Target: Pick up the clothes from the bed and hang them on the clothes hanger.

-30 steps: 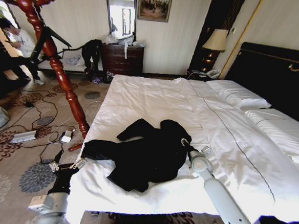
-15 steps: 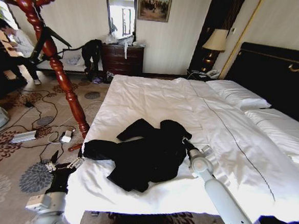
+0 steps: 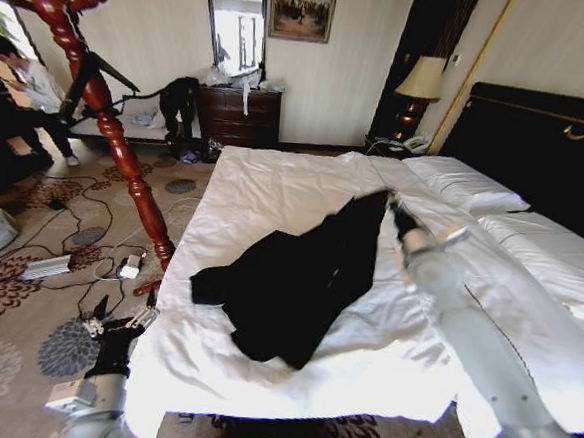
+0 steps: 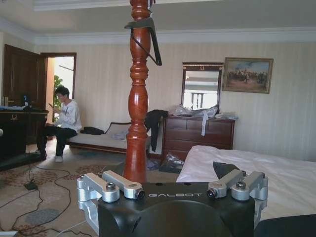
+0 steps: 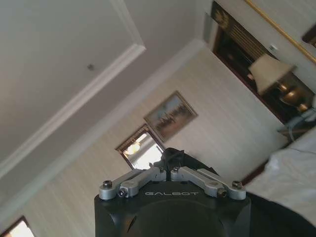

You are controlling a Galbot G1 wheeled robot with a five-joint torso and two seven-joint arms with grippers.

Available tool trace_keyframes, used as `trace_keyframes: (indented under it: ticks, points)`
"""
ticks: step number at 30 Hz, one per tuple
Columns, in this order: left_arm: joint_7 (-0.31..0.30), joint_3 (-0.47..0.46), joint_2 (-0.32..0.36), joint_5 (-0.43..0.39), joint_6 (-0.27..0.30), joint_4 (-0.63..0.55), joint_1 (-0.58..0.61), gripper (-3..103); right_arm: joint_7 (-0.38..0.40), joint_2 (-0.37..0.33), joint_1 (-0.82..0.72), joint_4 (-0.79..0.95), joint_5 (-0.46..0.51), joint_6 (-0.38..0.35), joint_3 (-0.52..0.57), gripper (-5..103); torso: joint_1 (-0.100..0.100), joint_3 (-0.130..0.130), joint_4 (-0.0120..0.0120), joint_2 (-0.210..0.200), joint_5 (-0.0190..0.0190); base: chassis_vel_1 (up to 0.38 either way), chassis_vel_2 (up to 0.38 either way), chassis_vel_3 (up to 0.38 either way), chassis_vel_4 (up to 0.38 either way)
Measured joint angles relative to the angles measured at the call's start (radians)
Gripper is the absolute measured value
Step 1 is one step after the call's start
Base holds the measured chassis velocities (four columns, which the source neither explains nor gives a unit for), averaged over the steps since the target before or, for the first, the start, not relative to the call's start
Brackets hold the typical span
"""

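The black coat (image 3: 292, 284) lies stretched slantwise across the white bed (image 3: 274, 183), its upper end raised off the duvet. My right gripper (image 3: 397, 212) is shut on that raised end; in the right wrist view dark fabric (image 5: 174, 155) sits pinched where the right gripper (image 5: 166, 171) closes. My left gripper (image 3: 116, 323) hangs open over the carpet beside the bed's near left corner, apart from the coat. The reddish-brown clothes hanger (image 3: 108, 126) stands left of the bed, and its pole (image 4: 137, 98) rises straight ahead of the left gripper (image 4: 173, 188). A dark coat end (image 4: 224, 169) rests on the bed.
Cables and power strips (image 3: 48, 265) lie on the patterned carpet at the left. A brown dresser (image 3: 239, 115) with a mirror and a bench with a dark garment (image 3: 180, 99) line the far wall. Pillows (image 3: 465, 181) and a lamp (image 3: 419, 83) are by the headboard.
My right gripper has risen and moved toward the headboard, dragging the coat up and across the bed. The sleeve has slid away from the bed's left edge. My left gripper has drifted slightly left.
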Motion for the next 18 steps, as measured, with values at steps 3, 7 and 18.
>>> trace_keyframes:
  ticks: [3,7,18]
  points:
    - [-0.002,-0.003,0.0,-0.005,0.0,-0.002,0.0,100,0.006,-0.01,0.037,0.026,0.012,0.003,0.0,0,0.0,0.0,0.0,0.0,-0.0001,0.0,0.0,0.0,0.0]
    - [-0.005,-0.006,-0.001,-0.008,-0.001,0.0,0.0,100,-0.012,-0.03,0.022,0.15,0.004,0.016,0.003,0,0.0,0.0,0.0,0.0,-0.0004,0.0,0.0,0.0,0.0]
    - [-0.006,0.014,-0.004,-0.002,-0.003,0.028,-0.004,100,-0.137,0.061,-0.52,0.224,-0.375,0.048,-0.146,0,0.0,0.0,-0.0006,0.0,0.0003,0.0,0.0,0.0,0.0]
